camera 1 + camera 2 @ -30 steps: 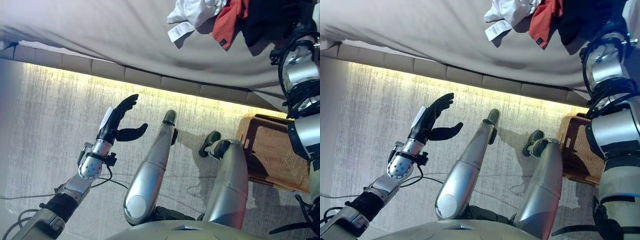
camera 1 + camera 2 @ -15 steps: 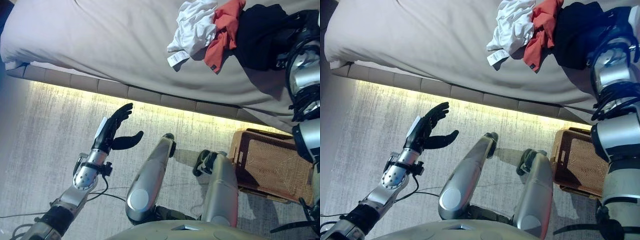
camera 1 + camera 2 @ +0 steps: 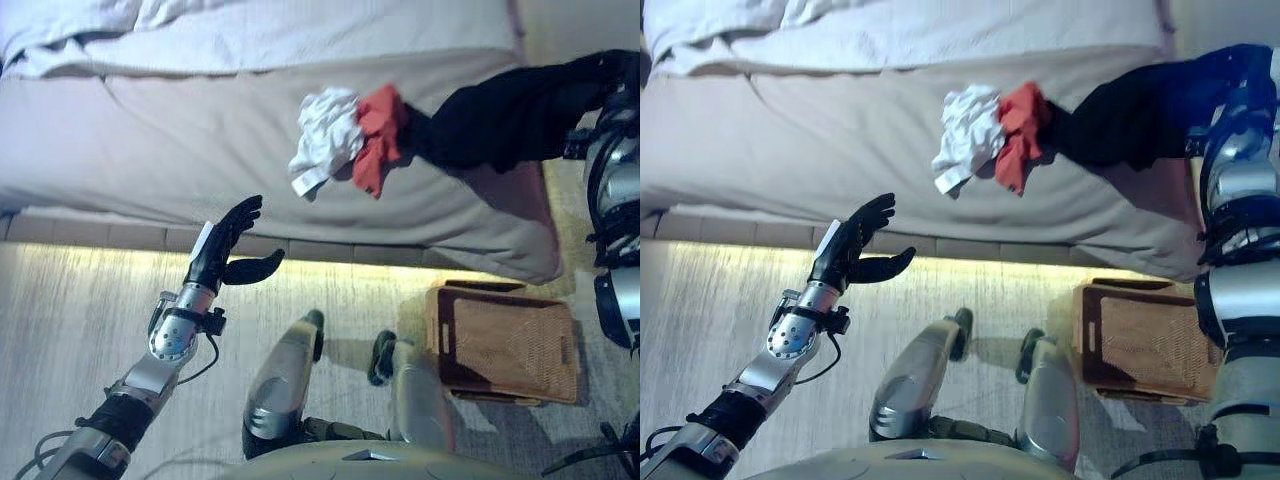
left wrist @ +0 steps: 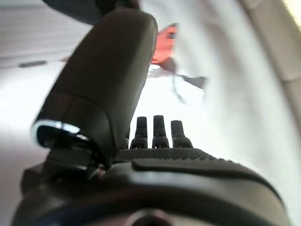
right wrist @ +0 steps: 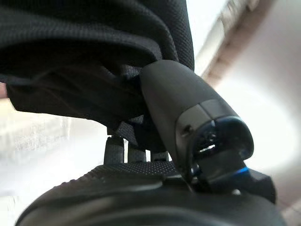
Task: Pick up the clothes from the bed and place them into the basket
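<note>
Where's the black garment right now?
In the eye views the black garment is lifted in the right hand at the right, its other end trailing down beside the red garment.

Bed [image 3: 200, 150]: wide, covered in a pale grey sheet drawn smooth over the mattress, with a rumpled lighter cover [image 3: 300, 35] along its far side. Bed base [image 3: 100, 238]: padded panels in a row below the mattress edge. Light: a warm yellowish strip glows under the base onto the floor. Floor [image 3: 70, 330]: pale grey carpet with a fine streaked weave, running along the bed's near side.
</note>
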Robot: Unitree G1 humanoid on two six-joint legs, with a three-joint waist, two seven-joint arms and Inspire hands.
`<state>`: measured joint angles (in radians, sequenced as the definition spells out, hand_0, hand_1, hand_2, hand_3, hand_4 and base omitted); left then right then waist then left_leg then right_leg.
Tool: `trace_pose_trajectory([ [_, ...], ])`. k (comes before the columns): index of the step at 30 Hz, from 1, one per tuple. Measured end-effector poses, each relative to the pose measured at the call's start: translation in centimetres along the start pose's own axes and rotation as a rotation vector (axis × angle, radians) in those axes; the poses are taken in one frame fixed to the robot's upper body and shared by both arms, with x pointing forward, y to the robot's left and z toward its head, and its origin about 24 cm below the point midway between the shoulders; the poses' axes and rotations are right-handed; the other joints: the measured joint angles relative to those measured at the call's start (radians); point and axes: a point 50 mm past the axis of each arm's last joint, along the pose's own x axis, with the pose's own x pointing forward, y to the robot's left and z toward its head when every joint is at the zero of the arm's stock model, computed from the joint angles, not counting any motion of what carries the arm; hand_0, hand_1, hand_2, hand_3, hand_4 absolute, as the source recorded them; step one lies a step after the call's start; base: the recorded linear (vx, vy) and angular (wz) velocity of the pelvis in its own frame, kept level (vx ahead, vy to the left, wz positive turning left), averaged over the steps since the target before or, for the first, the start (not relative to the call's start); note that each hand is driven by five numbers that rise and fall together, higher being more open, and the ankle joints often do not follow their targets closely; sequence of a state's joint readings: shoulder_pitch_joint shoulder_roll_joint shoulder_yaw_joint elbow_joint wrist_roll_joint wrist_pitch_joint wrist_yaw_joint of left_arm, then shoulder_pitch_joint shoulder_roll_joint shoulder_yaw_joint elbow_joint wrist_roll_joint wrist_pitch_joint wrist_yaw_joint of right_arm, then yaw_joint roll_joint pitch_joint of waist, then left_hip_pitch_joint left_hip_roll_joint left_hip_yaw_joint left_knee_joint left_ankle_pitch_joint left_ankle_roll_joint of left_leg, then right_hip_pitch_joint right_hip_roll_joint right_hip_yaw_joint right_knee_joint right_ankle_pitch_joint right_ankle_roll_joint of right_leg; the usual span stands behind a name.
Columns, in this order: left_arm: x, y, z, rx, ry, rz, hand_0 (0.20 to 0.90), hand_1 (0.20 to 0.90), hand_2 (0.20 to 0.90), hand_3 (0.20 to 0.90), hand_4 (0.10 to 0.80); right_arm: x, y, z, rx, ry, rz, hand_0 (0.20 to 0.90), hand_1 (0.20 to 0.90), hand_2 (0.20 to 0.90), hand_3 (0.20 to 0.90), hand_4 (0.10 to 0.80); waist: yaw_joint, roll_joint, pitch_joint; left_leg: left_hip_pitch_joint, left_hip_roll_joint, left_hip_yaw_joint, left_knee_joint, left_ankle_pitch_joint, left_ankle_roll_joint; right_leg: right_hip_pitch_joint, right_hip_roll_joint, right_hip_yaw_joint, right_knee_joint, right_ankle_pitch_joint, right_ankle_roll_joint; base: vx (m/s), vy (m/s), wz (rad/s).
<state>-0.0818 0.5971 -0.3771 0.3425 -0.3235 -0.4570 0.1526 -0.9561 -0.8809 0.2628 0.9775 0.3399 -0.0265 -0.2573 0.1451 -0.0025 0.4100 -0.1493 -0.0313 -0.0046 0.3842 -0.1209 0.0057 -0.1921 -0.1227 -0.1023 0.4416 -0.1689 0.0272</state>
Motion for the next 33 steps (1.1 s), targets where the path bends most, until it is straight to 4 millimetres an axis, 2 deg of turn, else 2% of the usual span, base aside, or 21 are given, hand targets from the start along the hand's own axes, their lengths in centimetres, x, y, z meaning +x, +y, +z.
trace_pose_trajectory([
  [2, 0.2, -0.2, -0.4, -0.006, 0.018, 0.007, 0.9, 0.9, 0.9, 0.9, 0.8, -0.3, -0.5, -0.7, 0.002, -0.004, 0.002, 0.3, 0.3, 0.3, 0.2, 0.1, -0.029, -0.004, -0.013, 0.075, 0.007, 0.017, -0.089, 0.029, 0.0, 0.066, 0.013, 0.011, -0.094, 0.04, 0.001, 0.031, 0.007, -0.38],
  [5, -0.1, -0.5, -1.4, -0.022, 0.066, 0.033, 0.9, 0.9, 0.9, 0.9, 0.8, -1.7, -1.2, -2.5, 0.004, -0.018, 0.009, 0.3, 0.3, 0.3, 0.2, 0.1, -0.083, -0.012, -0.087, 0.159, 0.014, 0.061, -0.232, 0.07, 0.002, 0.146, 0.033, 0.047, -0.252, 0.106, 0.01, -0.021, 0.009, -0.42],
  [9, -0.3, -0.6, -2.3, -0.038, 0.104, 0.057, 0.9, 0.9, 0.9, 0.9, 0.8, -3.2, -1.7, -4.4, -0.013, -0.013, 0.026, 0.3, 0.3, 0.3, 0.2, 0.1, -0.155, -0.014, -0.131, 0.228, 0.012, 0.104, -0.329, 0.091, 0.008, 0.203, 0.046, 0.089, -0.373, 0.157, 0.017, -0.039, 0.006, -0.38],
  [12, -0.2, -0.7, -2.4, -0.047, 0.108, 0.07, 0.9, 0.9, 0.9, 0.9, 0.8, -4.5, -1.4, -6.2, -0.051, 0.013, 0.064, 0.3, 0.3, 0.3, 0.2, 0.1, -0.203, -0.015, -0.148, 0.264, 0.015, 0.131, -0.377, 0.099, 0.007, 0.234, 0.05, 0.118, -0.436, 0.184, 0.018, -0.045, -0.015, -0.32],
  [17, -0.2, -1.6, -2.9, -0.064, 0.123, 0.066, 0.9, 0.9, 0.9, 0.9, 0.8, -6.5, -0.4, -7.9, -0.071, 0.029, 0.129, 0.3, 0.3, 0.3, 0.2, 0.1, -0.246, -0.009, -0.158, 0.311, 0.018, 0.158, -0.456, 0.125, 0.005, 0.268, 0.062, 0.15, -0.521, 0.227, 0.025, -0.03, -0.001, -0.22],
  [22, -0.4, -2.3, -3.4, -0.057, 0.145, 0.053, 0.9, 0.9, 0.9, 0.9, 0.8, -9.0, 2.0, -8.9, -0.017, 0.023, 0.192, 0.3, 0.3, 0.3, 0.2, 0.1, -0.277, -0.009, -0.158, 0.328, 0.03, 0.189, -0.472, 0.131, 0.0, 0.269, 0.079, 0.18, -0.531, 0.235, 0.024, -0.032, 0.013, -0.18],
  [24, -0.4, -2.3, -3.5, -0.057, 0.15, 0.056, 0.9, 0.9, 0.9, 0.9, 0.8, -10.1, 2.4, -9.5, 0.001, 0.029, 0.202, 0.3, 0.3, 0.3, 0.2, 0.1, -0.285, -0.009, -0.158, 0.33, 0.033, 0.199, -0.472, 0.131, 0.0, 0.267, 0.084, 0.196, -0.531, 0.235, 0.024, -0.016, 0.003, -0.16],
  [29, -0.4, -2.2, -3.6, -0.068, 0.151, 0.077, 0.9, 0.9, 0.9, 0.9, 0.8, -12.2, 1.6, -11.3, 0.034, 0.07, 0.178, 0.3, 0.3, 0.3, 0.2, 0.1, -0.314, -0.009, -0.158, 0.332, 0.04, 0.209, -0.473, 0.131, 0.0, 0.265, 0.094, 0.21, -0.531, 0.241, 0.031, -0.015, -0.004, -0.07],
  [33, -0.5, -2.0, -3.8, -0.06, 0.159, 0.096, 0.9, 0.9, 0.9, 0.9, 0.8, -12.7, 0.8, -11.2, 0.037, 0.048, 0.145, 0.3, 0.3, 0.3, 0.2, 0.1, -0.334, -0.009, -0.158, 0.329, 0.043, 0.24, -0.473, 0.131, 0.0, 0.248, 0.099, 0.235, -0.531, 0.252, 0.033, -0.026, 0.0, -0.22],
])
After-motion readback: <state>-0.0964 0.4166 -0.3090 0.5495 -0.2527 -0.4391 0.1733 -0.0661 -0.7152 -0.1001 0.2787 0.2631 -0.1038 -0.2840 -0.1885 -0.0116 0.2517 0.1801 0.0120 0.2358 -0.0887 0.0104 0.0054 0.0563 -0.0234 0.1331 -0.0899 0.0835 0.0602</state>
